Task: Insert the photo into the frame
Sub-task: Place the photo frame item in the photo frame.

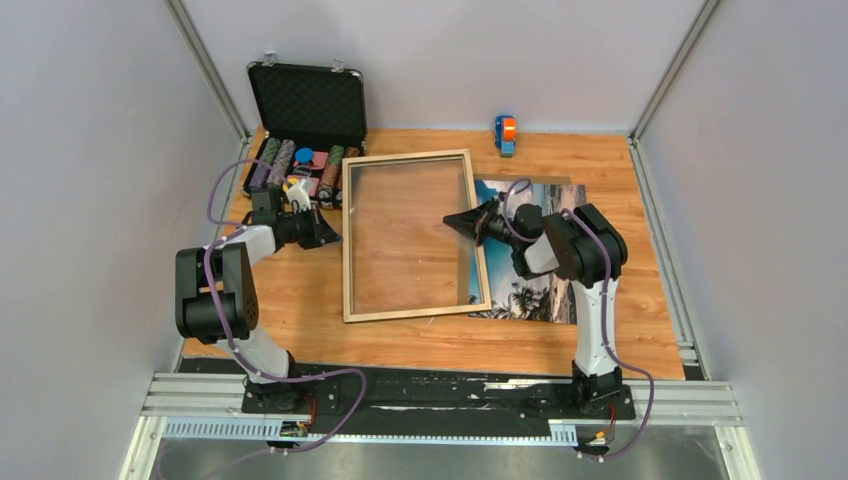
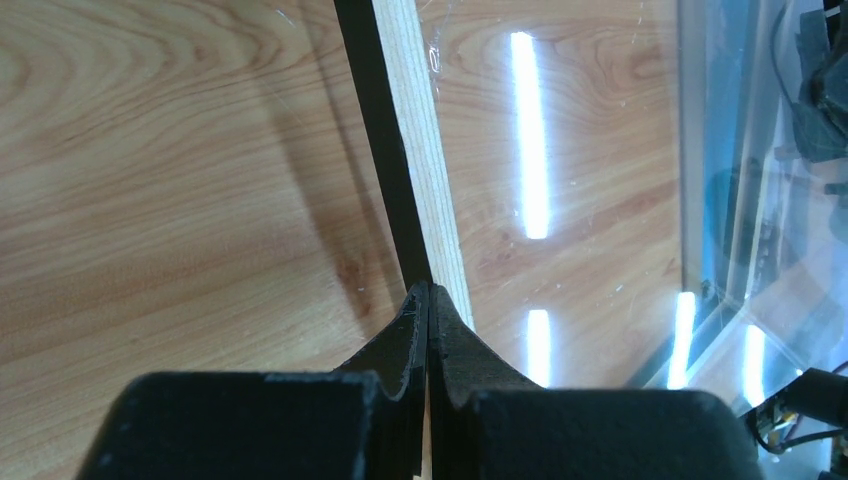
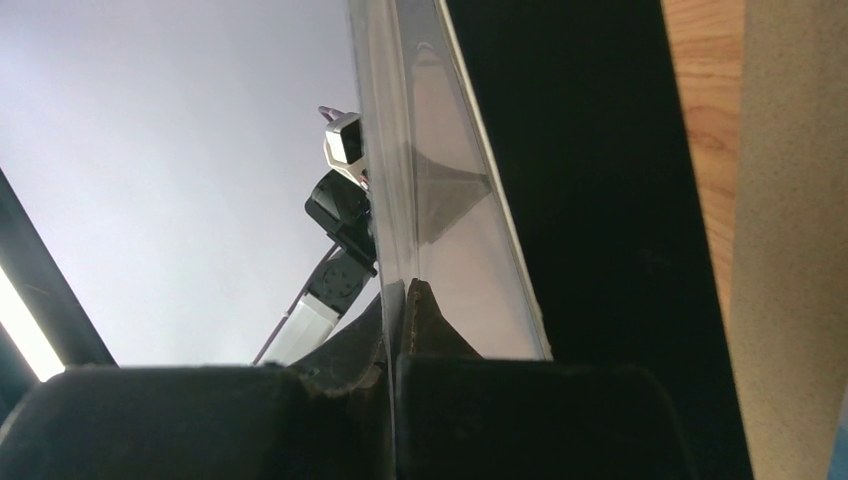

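Observation:
The frame [image 1: 412,312], pale wood with a clear glass pane, lies slightly askew mid-table. The photo [image 1: 540,290], a beach print, lies flat to its right, partly under the frame's right rail and my right arm. My right gripper [image 1: 452,221] reaches over the right rail. In the right wrist view it [image 3: 405,287] is shut on the thin clear pane [image 3: 398,150], with the black side of the frame [image 3: 600,200] beside it. My left gripper [image 1: 335,238] is shut, and its tips [image 2: 429,290] rest against the frame's left rail [image 2: 420,150].
An open black chip case [image 1: 305,100] with rows of chips [image 1: 300,165] stands at the back left, close behind my left gripper. A small blue and orange toy [image 1: 506,133] sits at the back edge. Walls close in on both sides.

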`<state>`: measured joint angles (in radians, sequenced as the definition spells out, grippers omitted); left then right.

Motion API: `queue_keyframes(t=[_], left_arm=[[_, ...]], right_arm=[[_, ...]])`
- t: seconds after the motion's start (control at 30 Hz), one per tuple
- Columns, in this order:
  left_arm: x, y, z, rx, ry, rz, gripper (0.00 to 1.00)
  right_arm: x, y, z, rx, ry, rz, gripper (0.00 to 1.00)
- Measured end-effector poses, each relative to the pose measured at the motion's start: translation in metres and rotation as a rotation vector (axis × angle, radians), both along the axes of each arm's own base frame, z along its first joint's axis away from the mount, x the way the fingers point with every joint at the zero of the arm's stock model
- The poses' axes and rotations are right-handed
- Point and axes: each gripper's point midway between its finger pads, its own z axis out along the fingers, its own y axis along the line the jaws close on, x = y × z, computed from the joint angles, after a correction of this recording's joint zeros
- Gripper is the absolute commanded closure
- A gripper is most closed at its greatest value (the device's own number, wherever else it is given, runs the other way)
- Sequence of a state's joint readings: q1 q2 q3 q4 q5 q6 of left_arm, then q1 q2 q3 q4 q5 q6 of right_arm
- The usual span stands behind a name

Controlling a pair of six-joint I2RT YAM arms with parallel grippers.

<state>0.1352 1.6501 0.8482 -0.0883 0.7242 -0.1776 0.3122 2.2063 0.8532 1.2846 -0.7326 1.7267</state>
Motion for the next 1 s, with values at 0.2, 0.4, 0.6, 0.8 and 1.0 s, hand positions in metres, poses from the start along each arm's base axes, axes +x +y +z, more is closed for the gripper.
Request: queue_keyframes(t=[0.2,0.4,0.6,0.8,1.0], left_arm=[[0.000,0.000,0.000,-0.005,0.002,0.004,1.00],[0.000,0.000,0.000,-0.005,0.001,0.004,1.00],[0.001,0.000,0.000,-0.005,-0.003,0.004,1.00],[0.001,0.000,0.000,-0.005,-0.004,0.004,1.00],[0.001,-0.001,0.001,-0.011,-0.006,0.000,1.00]], right_arm=[[0.000,0.000,-0.001,-0.005,-0.005,-0.002,1.00],[0.002,0.001,-0.003,-0.024,-0.034,0.002,1.00],[0.005,0.001,-0.007,-0.053,-0.071,0.019,1.00],[0.007,0.001,-0.008,-0.073,-0.091,0.034,1.00],[0.010,0.001,-0.012,-0.106,-0.115,0.053,0.98]])
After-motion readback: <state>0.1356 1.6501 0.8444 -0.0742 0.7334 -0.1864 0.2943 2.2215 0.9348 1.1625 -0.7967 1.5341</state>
